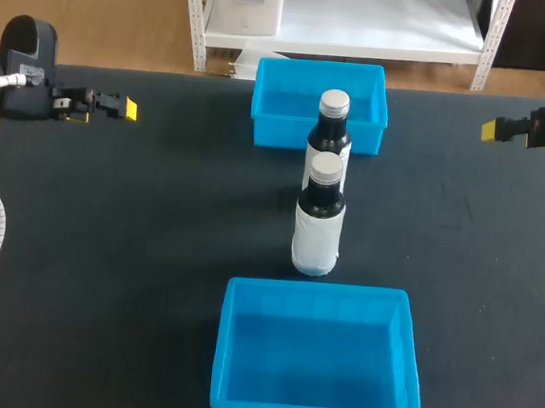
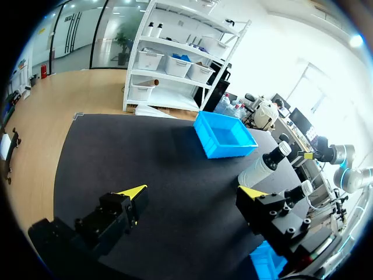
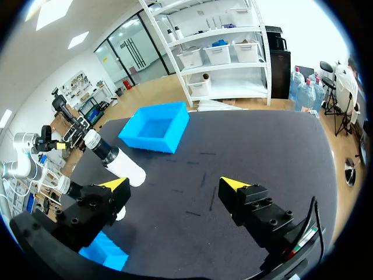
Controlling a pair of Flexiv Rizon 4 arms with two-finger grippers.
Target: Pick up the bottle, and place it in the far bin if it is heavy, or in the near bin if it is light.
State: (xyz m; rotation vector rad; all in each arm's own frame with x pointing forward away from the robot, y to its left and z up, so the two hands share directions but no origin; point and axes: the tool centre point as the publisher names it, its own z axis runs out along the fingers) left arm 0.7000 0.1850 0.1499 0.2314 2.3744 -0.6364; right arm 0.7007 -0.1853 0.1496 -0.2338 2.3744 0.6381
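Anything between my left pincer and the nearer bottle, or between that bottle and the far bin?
Nothing visible stands between the left pincer and the nearer bottle, only bare mat. The second bottle stands right behind it, on the straight line to the far bin.

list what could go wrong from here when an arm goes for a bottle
1. The near bottle and far bottle stand close in line, both tall and upright; a grasp on one might knock the other over.
2. The far bottle stands just in front of the far bin; a reach there may clip its wall.
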